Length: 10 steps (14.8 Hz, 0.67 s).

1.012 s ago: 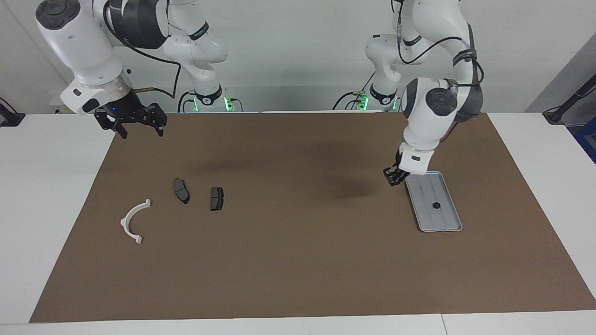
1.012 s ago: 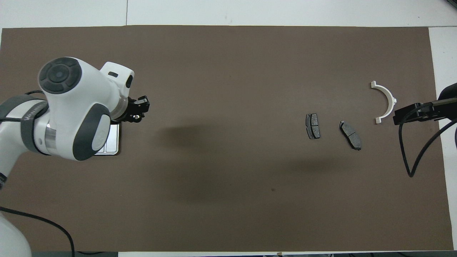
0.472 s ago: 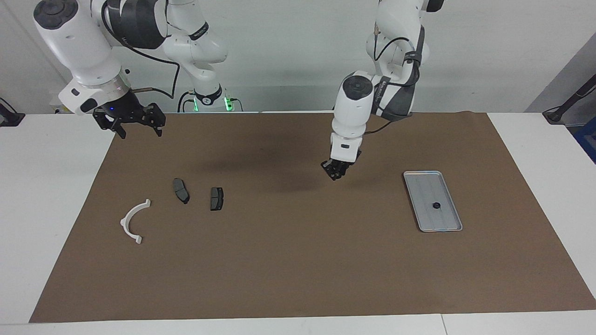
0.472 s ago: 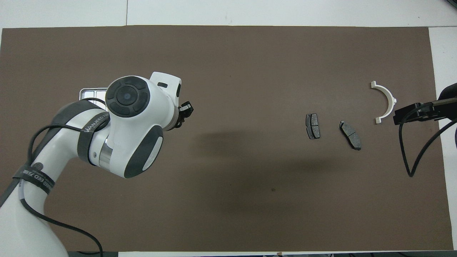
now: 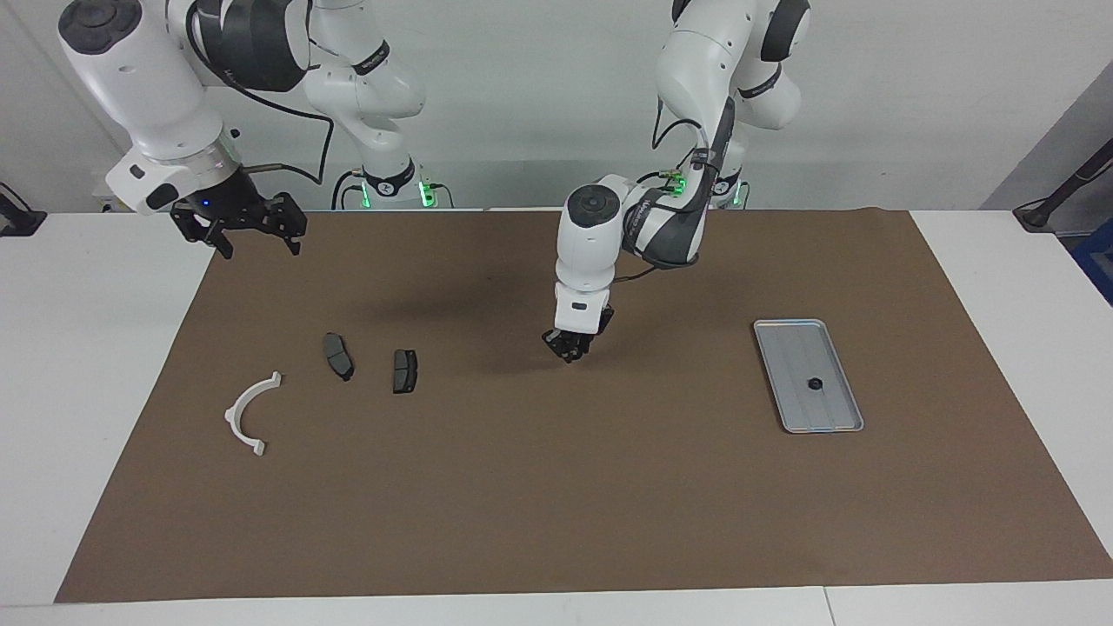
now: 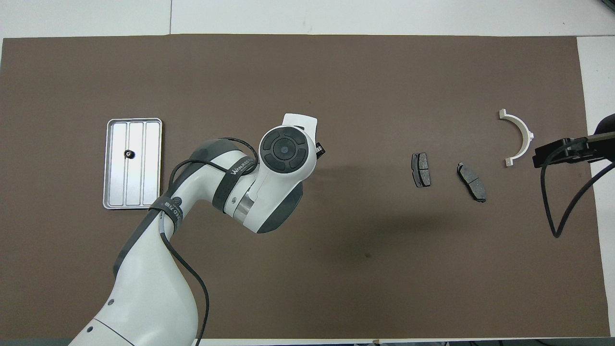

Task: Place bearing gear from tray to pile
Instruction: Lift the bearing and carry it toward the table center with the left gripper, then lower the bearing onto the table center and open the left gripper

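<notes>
I see the white worktop (image 5: 104,348) carrying a brown mat (image 5: 556,487) that covers nearly all of it. The left arm (image 6: 158,269) reaches out over the mat, and its left gripper (image 5: 569,346) hangs above bare mat just toward nine o'clock of centre in the overhead view; I cannot tell how its jaws stand or whether they hold anything. The right arm (image 5: 148,78) waits, its right gripper (image 5: 241,230) up over the mat's ten o'clock corner in the facing view, jaws apart and holding nothing.

In the overhead view the tray (image 6: 153,182) lies flat at nine o'clock on the mat, long side running twelve to six. The pile is at three o'clock, well apart from the tray: a white bracket (image 6: 527,137), then two dark pads (image 6: 421,169) (image 6: 472,181) lying at its eight o'clock, none of them touching. The bearing gear (image 6: 129,154), a small dark round part, lies in the tray, just toward twelve o'clock of the tray's middle.
</notes>
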{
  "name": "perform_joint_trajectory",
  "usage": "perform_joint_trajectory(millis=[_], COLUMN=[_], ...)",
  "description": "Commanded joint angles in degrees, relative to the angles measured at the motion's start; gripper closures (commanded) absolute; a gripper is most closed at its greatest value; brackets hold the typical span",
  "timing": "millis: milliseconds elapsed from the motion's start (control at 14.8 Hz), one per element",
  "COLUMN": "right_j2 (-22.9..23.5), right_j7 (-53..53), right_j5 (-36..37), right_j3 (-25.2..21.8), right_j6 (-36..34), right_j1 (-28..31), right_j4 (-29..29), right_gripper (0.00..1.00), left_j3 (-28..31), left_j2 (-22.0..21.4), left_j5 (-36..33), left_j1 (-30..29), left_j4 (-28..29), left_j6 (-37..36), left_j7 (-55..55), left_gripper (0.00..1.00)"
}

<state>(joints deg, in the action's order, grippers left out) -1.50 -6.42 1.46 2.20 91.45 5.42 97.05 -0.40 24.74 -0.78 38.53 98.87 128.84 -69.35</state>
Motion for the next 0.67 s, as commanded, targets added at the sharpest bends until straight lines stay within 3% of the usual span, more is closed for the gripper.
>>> perform_joint_trajectory(millis=[0,607], right_j2=[-1.0,-1.1], right_j7=[-1.0,-1.4], right_j5=[-0.5,-0.5], right_j3=[0.5,0.5], right_j6=[1.8,1.9], right_j1=[1.0,1.1], right_j4=[1.5,1.7], right_gripper=[0.00,0.00], left_j3=[0.6,0.8], left_j2=[0.7,0.1], left_j5=[-0.7,-1.5], left_j1=[-0.2,-0.3], left_j4=[1.9,6.1], left_j6=[1.6,4.5], left_j7=[-0.5,-0.4], left_gripper=[1.00,1.00])
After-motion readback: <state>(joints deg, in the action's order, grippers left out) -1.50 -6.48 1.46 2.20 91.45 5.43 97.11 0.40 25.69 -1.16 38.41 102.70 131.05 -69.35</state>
